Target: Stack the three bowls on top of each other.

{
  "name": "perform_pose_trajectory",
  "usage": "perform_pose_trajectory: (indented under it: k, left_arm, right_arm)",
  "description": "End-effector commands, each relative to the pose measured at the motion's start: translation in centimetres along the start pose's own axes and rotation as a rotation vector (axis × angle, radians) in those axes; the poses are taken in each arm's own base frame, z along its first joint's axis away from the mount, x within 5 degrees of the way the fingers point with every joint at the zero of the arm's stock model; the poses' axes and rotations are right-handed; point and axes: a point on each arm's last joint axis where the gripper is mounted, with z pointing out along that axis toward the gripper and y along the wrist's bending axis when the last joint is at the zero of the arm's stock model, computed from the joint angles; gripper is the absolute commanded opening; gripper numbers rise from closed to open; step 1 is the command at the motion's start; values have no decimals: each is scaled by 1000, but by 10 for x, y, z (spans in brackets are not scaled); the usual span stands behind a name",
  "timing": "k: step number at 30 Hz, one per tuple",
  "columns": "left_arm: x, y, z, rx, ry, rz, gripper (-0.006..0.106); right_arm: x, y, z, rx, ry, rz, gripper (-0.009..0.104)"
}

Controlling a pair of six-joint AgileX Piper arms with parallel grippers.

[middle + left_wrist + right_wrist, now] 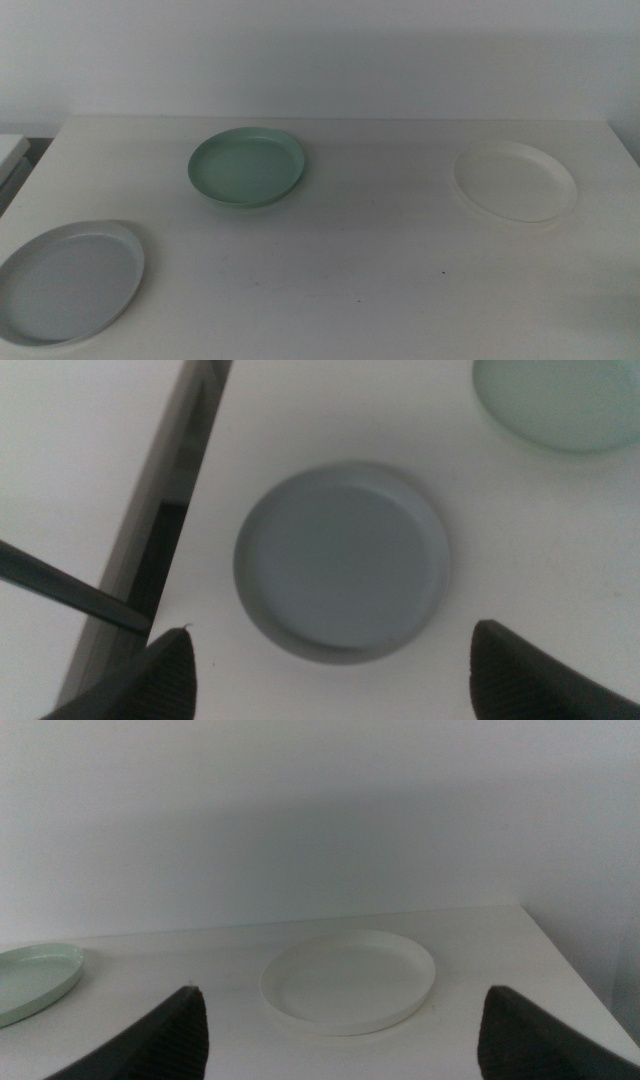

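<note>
Middle view shows my three bowls all lying apart on the white bench, none on top of another, so no stacking is done yet. The grey bowl sits at the lower left of the frame, very near the bench edge. The mint green bowl is in the upper middle, a bit left. The white bowl is at the right, well apart from the other two. They are flat and round with low rims, like plates. My left claw hangs over the grey bowl with its two jaws spread wide, holding nothing. My right claw looks across at the white bowl, and its jaws are spread wide too, with nothing in them. Here is what I think could go wrong. The rims are low and thin, so a jaw may slip off and the bowl could drop. The grey bowl is close to the edge, so a bump from me could push it off the bench. The white bowl is almost the same color as the bench, so I might miss its rim.
</note>
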Motion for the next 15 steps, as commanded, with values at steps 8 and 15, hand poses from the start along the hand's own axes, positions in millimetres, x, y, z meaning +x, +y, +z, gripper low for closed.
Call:
perform_pose_trajectory:
  k: [8,15]
  left_arm:
    - [-37,5,41,-50,193,26,94]
    - [-62,27,64,-57,274,46,94]
  right_arm:
    - [0,0,0,4,-10,-6,78]
    - [0,0,0,4,-10,-6,78]
